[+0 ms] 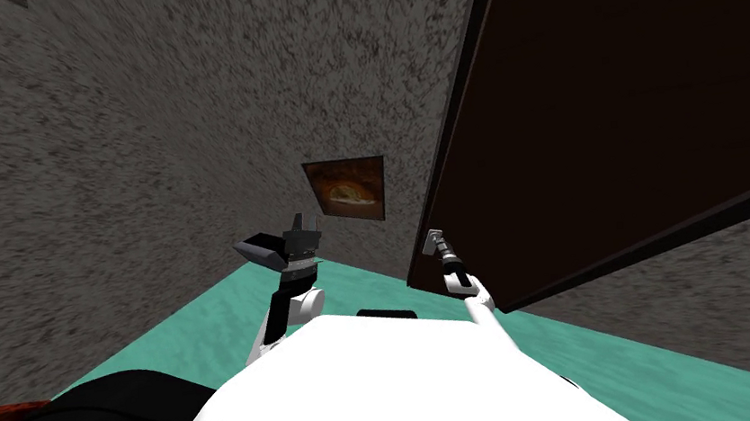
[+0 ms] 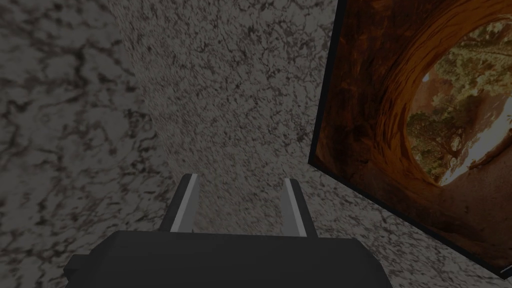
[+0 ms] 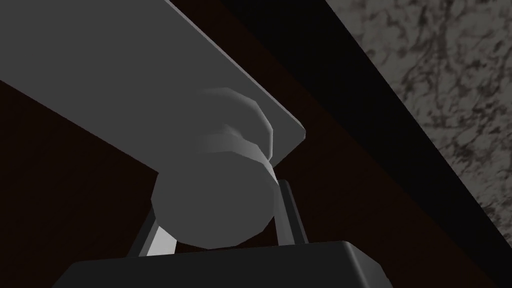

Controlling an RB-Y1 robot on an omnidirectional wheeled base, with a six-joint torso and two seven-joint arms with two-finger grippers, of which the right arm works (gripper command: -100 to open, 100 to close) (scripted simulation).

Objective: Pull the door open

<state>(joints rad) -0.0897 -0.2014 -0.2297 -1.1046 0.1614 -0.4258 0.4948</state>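
Right now the dark brown door (image 1: 621, 98) stands ahead on my right, with its grey plate (image 3: 125, 75) near the edge farther from me. From that plate the round knob (image 3: 215, 205) sticks straight out into my right jaws, which are clamped on its sides. My left jaws, apart, hang off by the wall picture (image 1: 347, 190). The pull, I judge, runs back along the knob's stem.

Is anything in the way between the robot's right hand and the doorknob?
No, nothing is in the way. The right gripper has the grey doorknob between its fingers, touching its sides. The dark door is right behind the knob. The left gripper is open, off by the speckled wall.
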